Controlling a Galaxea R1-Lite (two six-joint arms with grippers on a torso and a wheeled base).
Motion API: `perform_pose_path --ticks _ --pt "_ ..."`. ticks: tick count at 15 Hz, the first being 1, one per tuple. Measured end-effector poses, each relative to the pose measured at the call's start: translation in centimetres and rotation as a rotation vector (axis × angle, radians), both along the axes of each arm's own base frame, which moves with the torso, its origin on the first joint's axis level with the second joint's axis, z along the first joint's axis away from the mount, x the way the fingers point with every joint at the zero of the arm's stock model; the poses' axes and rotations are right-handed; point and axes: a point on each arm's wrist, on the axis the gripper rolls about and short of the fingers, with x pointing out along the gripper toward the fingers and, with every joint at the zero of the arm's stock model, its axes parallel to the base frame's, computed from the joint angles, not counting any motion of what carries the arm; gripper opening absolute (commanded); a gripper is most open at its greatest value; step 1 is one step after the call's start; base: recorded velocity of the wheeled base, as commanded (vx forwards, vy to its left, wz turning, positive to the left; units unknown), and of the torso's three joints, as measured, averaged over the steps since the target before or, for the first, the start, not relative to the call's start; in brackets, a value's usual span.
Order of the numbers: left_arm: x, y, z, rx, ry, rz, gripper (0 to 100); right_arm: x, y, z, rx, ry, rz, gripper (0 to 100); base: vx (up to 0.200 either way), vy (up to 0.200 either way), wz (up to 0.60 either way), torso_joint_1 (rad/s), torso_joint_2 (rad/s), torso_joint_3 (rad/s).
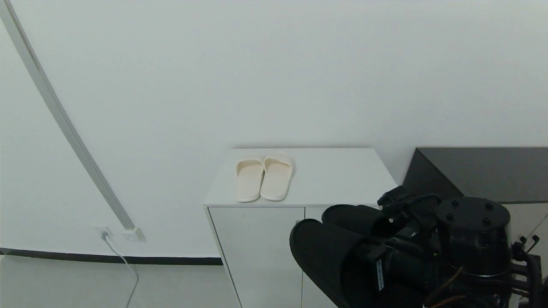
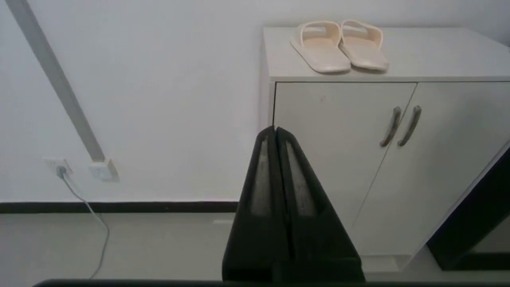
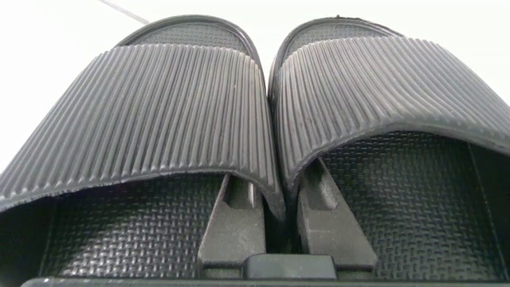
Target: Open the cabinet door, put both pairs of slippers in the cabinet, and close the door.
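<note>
The right end effector (image 3: 276, 191) is pinching a pair of black slippers (image 1: 329, 252). One finger sits inside each shoe and the two adjoining side walls are squeezed between them, so both shoes hang as one bundle. The black slippers have ribbed straps and a pebbled footbed. They look like soft foam that will flex under the pinch, so the hold probably needs firm pressure.

In the head view the bundle hangs in the air in front of the white cabinet (image 1: 257, 244), toes pointing toward 10 o'clock, with nothing beneath it. The left end effector (image 2: 276, 143) has its fingers pressed together on nothing. It is held well back from the cabinet and faces its front.

Both cabinet doors (image 2: 335, 151) are shut, and their two bar handles (image 2: 390, 127) stand side by side at the centre seam. A pair of cream slippers (image 1: 264, 177) lies flat on the cabinet top, side by side and touching, near the front edge. It sits at about 10 o'clock from the black pair.

As I judge it, the task is in an early step: one pair is lifted, the other is untouched, and the door is not yet opened. The next move calls for the free left end effector to spread, close on a handle and swing that door wide. The right arm would need to keep the black pair clear of the door's arc before it goes in.
</note>
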Motion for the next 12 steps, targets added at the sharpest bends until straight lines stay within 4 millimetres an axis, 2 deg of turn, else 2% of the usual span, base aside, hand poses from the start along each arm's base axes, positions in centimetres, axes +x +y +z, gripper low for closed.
perform_pose_path --ticks 1,2,4,12 --pt "0.00 0.00 0.00 0.000 0.000 0.000 0 -0.04 -0.05 -0.08 -0.002 0.002 0.000 0 0.000 0.000 0.00 0.000 0.00 0.000" --pt "0.00 0.00 0.00 0.000 0.000 -0.001 100 -0.08 -0.09 -0.17 -0.005 0.004 0.000 0 0.000 0.000 0.00 0.000 0.00 0.000" --pt "0.00 0.00 0.00 0.000 0.000 -0.001 100 -0.11 -0.11 -0.23 -0.007 0.006 0.001 0 0.000 0.000 0.00 -0.057 0.14 0.067" --pt "0.00 0.00 0.00 0.000 0.000 -0.001 100 -0.21 -0.19 -0.45 -0.013 0.012 0.002 0 0.000 0.000 0.00 -0.158 0.34 0.182"
